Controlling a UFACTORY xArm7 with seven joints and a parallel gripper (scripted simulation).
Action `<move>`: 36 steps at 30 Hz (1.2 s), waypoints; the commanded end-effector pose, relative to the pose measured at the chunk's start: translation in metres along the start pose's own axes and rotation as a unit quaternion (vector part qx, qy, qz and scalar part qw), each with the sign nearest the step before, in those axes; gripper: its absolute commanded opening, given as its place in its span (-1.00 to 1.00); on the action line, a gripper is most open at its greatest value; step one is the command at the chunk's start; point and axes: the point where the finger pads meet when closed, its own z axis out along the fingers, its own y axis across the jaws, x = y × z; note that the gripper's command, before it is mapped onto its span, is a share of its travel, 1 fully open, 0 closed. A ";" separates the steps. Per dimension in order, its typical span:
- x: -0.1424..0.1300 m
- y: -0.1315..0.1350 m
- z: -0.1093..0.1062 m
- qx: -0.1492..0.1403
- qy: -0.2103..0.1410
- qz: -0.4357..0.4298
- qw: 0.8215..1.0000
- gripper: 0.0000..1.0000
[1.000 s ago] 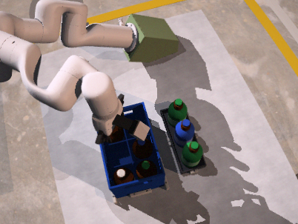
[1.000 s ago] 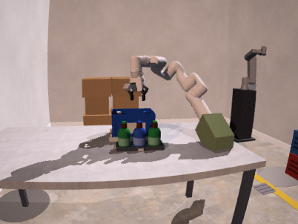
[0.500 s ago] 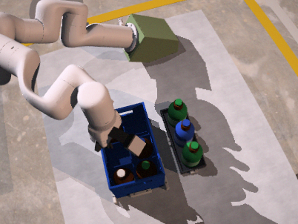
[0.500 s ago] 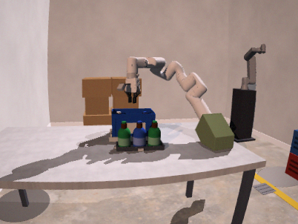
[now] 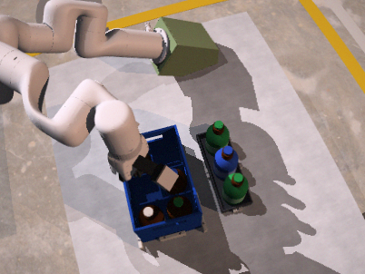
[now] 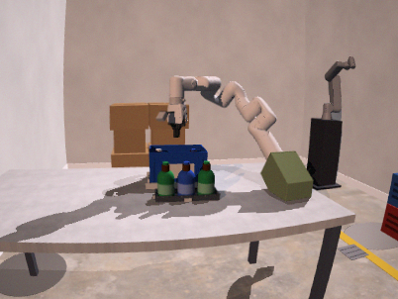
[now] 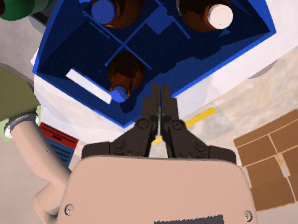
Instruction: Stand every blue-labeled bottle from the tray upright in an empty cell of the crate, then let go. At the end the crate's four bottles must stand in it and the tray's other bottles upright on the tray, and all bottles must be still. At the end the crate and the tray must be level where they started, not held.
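My gripper (image 6: pixel 175 133) (image 7: pixel 159 95) is shut with nothing between its fingers. It hangs a little above the far part of the blue crate (image 5: pixel 169 229) (image 6: pixel 197 154) (image 7: pixel 63 50). In the top view the gripper body (image 5: pixel 142 169) covers the crate's far-left cell. Brown bottles stand in the crate: one with a white cap (image 5: pixel 148 211) (image 7: pixel 218 15), one with a green cap (image 5: pixel 178 202), and one with a blue cap (image 7: pixel 120 94) just ahead of my fingertips. The dark tray (image 5: pixel 213 196) (image 6: pixel 170 198) holds a blue bottle (image 5: pixel 225 161) (image 6: pixel 186 182) between two green bottles (image 5: pixel 217 137) (image 5: pixel 234 187), all upright.
The arm's green base block (image 5: pixel 186 45) (image 6: pixel 287 175) stands at the table's far side. Brown cardboard boxes (image 6: pixel 130 134) and a black pedestal with a second arm (image 6: pixel 324 150) stand beyond the table.
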 end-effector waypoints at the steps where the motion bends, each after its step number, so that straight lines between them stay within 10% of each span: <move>1: 0.001 0.000 -0.002 -0.001 0.002 0.000 1.000 -1.00; 13: 0.006 -0.003 -0.003 -0.001 0.002 0.000 1.000 -1.00; 25: 0.114 -0.137 -0.004 -0.002 0.001 -0.006 1.000 -1.00; 26: 0.121 -0.148 -0.004 -0.002 0.001 -0.006 1.000 0.30; 36: 0.164 -0.199 -0.001 -0.002 0.001 -0.006 1.000 0.30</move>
